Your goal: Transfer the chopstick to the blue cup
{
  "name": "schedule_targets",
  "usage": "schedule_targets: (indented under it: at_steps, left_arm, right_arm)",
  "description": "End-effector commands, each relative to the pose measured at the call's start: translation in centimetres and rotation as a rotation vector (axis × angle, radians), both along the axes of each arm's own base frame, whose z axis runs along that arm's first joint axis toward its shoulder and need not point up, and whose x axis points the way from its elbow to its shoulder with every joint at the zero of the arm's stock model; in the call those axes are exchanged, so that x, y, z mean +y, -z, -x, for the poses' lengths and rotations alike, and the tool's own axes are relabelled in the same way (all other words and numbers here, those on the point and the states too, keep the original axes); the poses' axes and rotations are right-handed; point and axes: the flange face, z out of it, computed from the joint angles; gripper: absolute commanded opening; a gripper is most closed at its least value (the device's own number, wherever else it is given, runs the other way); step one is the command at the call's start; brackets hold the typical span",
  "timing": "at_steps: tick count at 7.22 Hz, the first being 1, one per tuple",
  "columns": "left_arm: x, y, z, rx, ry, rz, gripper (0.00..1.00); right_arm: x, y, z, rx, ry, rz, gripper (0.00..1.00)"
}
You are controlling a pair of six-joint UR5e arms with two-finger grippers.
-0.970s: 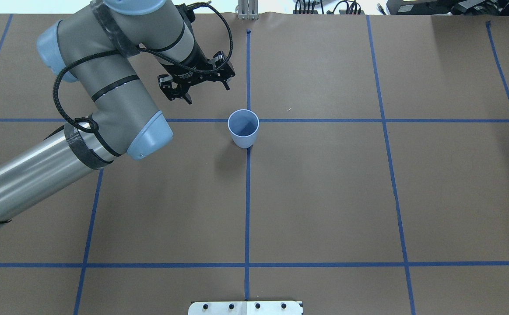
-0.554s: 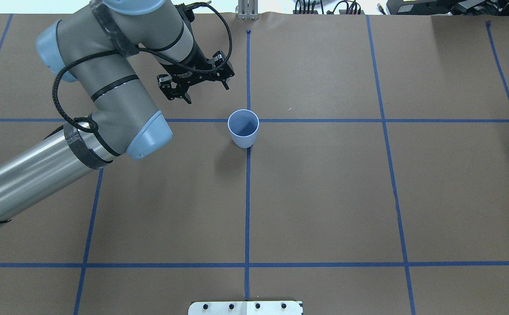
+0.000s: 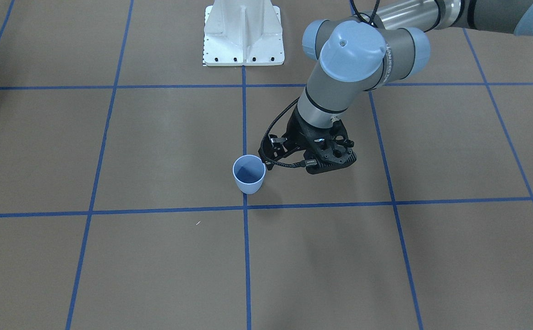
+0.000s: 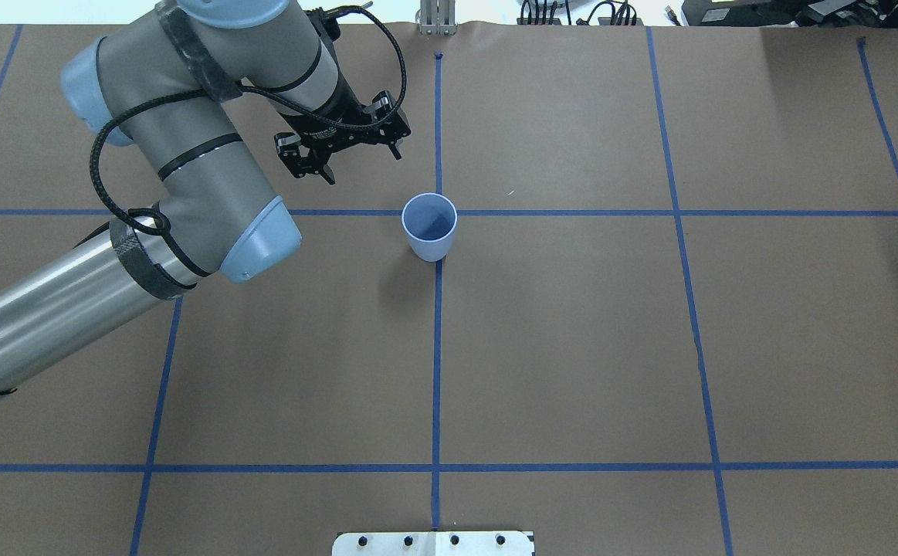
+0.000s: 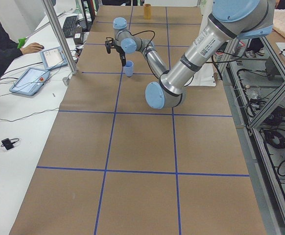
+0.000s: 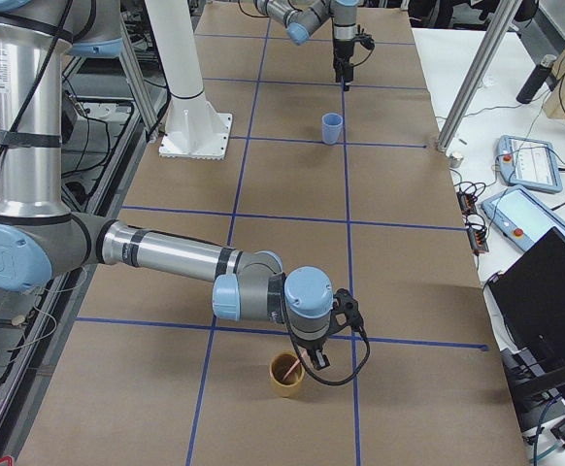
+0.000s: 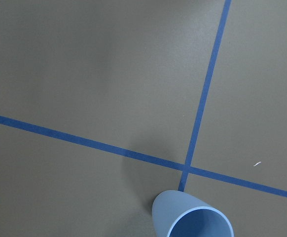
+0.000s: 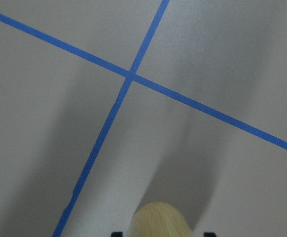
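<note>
The blue cup (image 4: 429,225) stands upright and empty on a blue tape crossing; it also shows in the front view (image 3: 249,174) and the left wrist view (image 7: 193,220). My left gripper (image 4: 364,164) is open and empty, raised above the table just beyond and left of the cup. My right gripper (image 6: 316,357) hovers over a tan wooden cup (image 6: 285,375) at the table's right end. A pinkish chopstick end (image 6: 288,369) shows inside that cup. In the right wrist view the tan cup (image 8: 158,219) lies below two dark fingertips set apart.
Brown paper with blue tape grid lines (image 4: 437,347) covers the table. The white arm base plate (image 3: 243,34) stands at the robot's side. Operators' tablets (image 6: 527,160) and cables lie along the far edge.
My left gripper has hardly moved in the overhead view, still near the blue cup. The cup has not moved.
</note>
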Motion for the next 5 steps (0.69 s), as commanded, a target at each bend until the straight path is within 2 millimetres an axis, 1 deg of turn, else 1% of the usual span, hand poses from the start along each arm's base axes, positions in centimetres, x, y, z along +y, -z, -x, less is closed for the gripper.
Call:
schedule_targets:
  at_steps: [1, 4, 5]
  left_arm:
    - [0.0, -0.03, 0.06, 0.0, 0.001, 0.0, 0.98]
    - [0.16, -0.15, 0.22, 0.001, 0.001, -0.001, 0.98]
    - [0.16, -0.37, 0.21, -0.001, 0.001, 0.001, 0.98]
  right_arm:
    - [-0.25, 0.17, 0.29, 0.0, 0.007, -0.005, 0.26]
    - [-0.61, 0.52, 0.54, 0.002, 0.012, -0.027, 0.26]
    - [-0.62, 0.54, 0.54, 0.002, 0.012, -0.029, 0.2]
